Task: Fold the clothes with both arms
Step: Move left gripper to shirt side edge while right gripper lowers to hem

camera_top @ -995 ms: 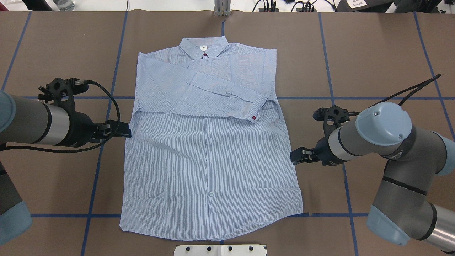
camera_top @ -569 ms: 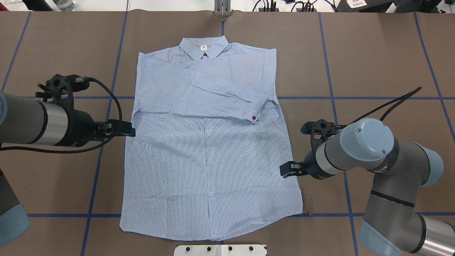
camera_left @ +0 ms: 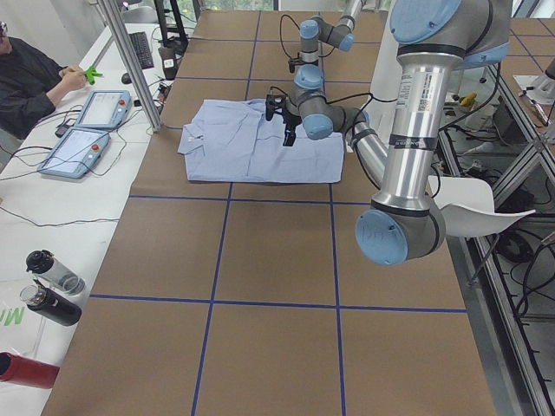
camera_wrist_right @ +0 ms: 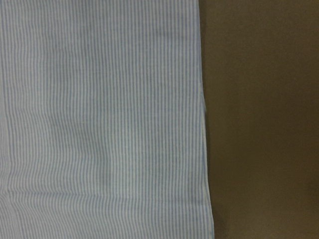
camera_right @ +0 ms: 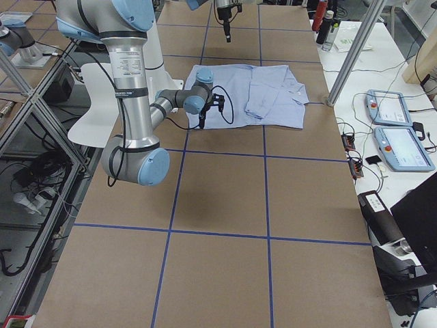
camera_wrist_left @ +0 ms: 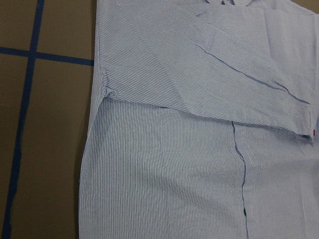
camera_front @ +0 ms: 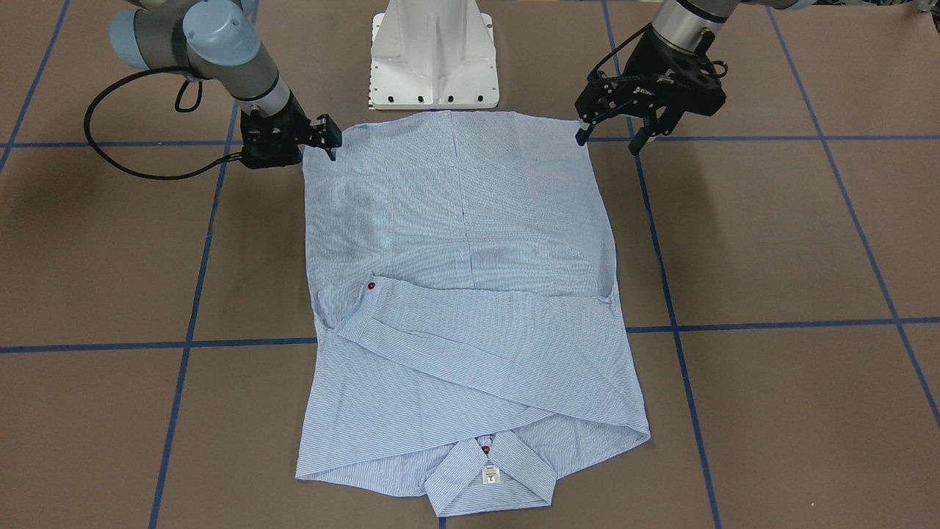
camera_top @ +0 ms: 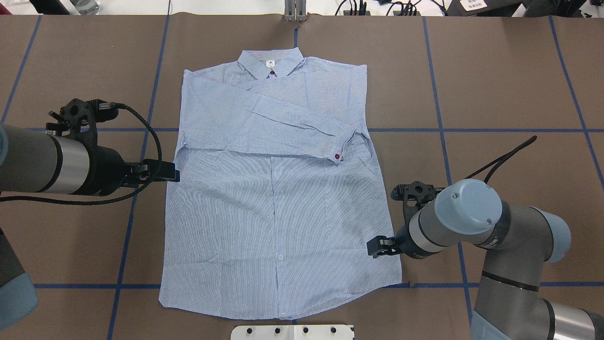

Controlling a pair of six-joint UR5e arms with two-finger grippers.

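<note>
The light blue striped shirt (camera_top: pixel 278 212) lies flat on the brown table, collar (camera_top: pixel 270 62) at the far side. Its sleeves are folded across the chest, and one cuff shows a red button (camera_top: pixel 337 156). My left gripper (camera_top: pixel 173 172) hovers open at the shirt's left edge at mid-height, its fingers (camera_front: pixel 633 143) spread in the front-facing view. My right gripper (camera_top: pixel 373 247) is open over the right edge near the hem and holds nothing. The wrist views show only the shirt (camera_wrist_left: pixel 199 149) (camera_wrist_right: pixel 99 119) and bare table, no fingers.
The white pedestal base (camera_front: pixel 433 66) stands just behind the hem. Blue tape lines (camera_top: pixel 495 130) grid the table. A metal post (camera_top: pixel 295 12) stands at the far edge. A seated person (camera_left: pixel 26 78), control tablets (camera_left: pixel 82 143) and bottles (camera_left: pixel 52 286) are at a side table.
My right arm has drawn back along the shirt's right edge toward the hem and moved in over the cloth. The left gripper has risen slightly. The shirt has not moved.
</note>
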